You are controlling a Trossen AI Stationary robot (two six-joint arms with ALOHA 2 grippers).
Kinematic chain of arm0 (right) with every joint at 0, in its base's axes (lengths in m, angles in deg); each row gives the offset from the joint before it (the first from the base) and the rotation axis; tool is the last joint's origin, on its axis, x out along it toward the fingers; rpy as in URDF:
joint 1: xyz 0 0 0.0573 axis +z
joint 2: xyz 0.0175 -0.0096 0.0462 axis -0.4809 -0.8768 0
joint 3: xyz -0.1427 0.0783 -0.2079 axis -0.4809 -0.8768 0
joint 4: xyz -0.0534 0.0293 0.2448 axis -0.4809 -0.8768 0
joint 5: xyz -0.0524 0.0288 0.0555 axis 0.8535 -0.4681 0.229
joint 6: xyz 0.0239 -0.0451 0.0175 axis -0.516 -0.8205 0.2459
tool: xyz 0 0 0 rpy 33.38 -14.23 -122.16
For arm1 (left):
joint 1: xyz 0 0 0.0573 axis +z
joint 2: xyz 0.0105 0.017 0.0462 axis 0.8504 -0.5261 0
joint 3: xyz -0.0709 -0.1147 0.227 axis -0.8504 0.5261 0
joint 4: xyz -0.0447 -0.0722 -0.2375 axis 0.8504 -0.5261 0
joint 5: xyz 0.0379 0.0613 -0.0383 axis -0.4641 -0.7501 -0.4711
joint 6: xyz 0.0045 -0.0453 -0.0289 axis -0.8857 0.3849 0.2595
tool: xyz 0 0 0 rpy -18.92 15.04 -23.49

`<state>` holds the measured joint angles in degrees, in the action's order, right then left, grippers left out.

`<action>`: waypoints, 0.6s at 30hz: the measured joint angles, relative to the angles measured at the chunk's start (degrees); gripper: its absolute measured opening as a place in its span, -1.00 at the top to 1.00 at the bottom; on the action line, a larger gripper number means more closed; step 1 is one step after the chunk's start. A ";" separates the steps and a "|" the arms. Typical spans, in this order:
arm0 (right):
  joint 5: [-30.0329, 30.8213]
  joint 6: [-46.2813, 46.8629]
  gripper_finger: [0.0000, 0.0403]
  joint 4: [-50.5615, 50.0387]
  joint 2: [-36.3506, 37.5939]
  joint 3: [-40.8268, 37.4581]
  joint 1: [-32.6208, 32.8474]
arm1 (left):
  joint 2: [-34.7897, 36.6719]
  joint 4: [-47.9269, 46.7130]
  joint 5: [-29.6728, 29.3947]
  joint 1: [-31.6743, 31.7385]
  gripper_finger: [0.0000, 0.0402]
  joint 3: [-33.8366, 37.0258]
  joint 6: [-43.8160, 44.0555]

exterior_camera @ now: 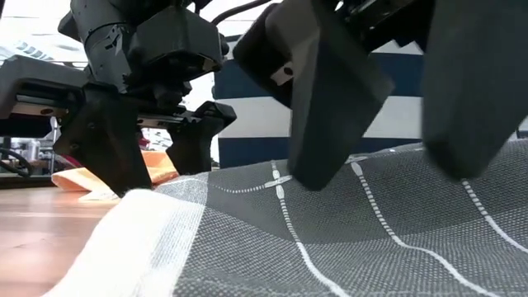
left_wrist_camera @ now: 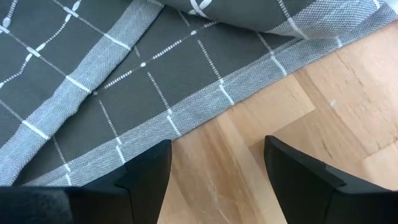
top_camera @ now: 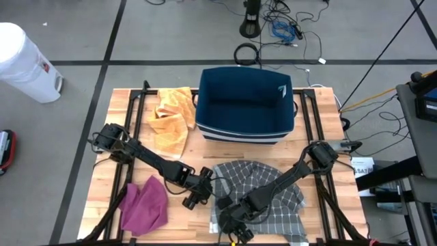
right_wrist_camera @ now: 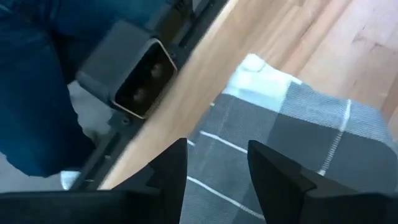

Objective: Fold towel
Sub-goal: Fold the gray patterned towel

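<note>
A grey checked towel [top_camera: 266,191] lies rumpled on the wooden table, near its front edge and right of the middle. My left gripper [top_camera: 196,198] stands open just off the towel's left hem [left_wrist_camera: 186,112], its fingers over bare wood [left_wrist_camera: 217,180]. My right gripper [top_camera: 235,229] is open and hangs low over the towel's near left corner [right_wrist_camera: 255,65], pointing steeply down. In the low view its two fingers [exterior_camera: 330,115] loom large above the cloth [exterior_camera: 371,231], with my left gripper [exterior_camera: 153,157] farther back. My right gripper comes at the towel's near left corner from above, slanting toward the near edge. I cannot tell whether its fingertips [exterior_camera: 312,177] touch the cloth. Nothing shows between the fingers.
A dark blue bin [top_camera: 246,102] stands at the table's far middle. An orange cloth [top_camera: 171,119] lies left of it, and a magenta cloth [top_camera: 145,205] at the near left. A grey camera box [right_wrist_camera: 134,78] sits at the table's near edge, close to the corner.
</note>
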<state>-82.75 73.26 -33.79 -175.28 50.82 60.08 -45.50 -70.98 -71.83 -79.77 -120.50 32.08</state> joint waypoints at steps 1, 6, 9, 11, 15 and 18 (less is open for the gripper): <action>-0.01 -0.40 0.21 0.30 -0.37 0.00 -0.14 | 0.00 -0.04 0.12 0.13 -0.29 0.00 -0.02; -0.21 -2.41 0.20 1.75 -3.72 0.10 -0.36 | 0.00 -0.02 0.18 0.59 -0.29 0.00 -0.24; -0.29 -2.84 0.20 2.62 -5.06 0.37 -0.33 | 0.02 0.00 0.18 0.71 -0.29 0.00 -0.61; 0.61 -2.71 0.21 2.40 -5.41 0.37 -0.33 | 0.02 0.00 0.16 0.71 -0.29 0.00 -0.63; 2.42 -2.43 0.47 0.66 -5.09 0.36 -0.30 | 0.02 -0.04 0.16 0.71 -0.29 0.00 -0.89; 1.24 -2.77 0.85 -0.34 -4.47 0.26 -0.12 | 0.04 -0.13 -0.04 0.76 -0.29 0.00 -1.29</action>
<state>-81.52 70.49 -34.14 -179.74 51.08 59.96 -45.47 -71.11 -71.88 -79.01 -120.50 30.79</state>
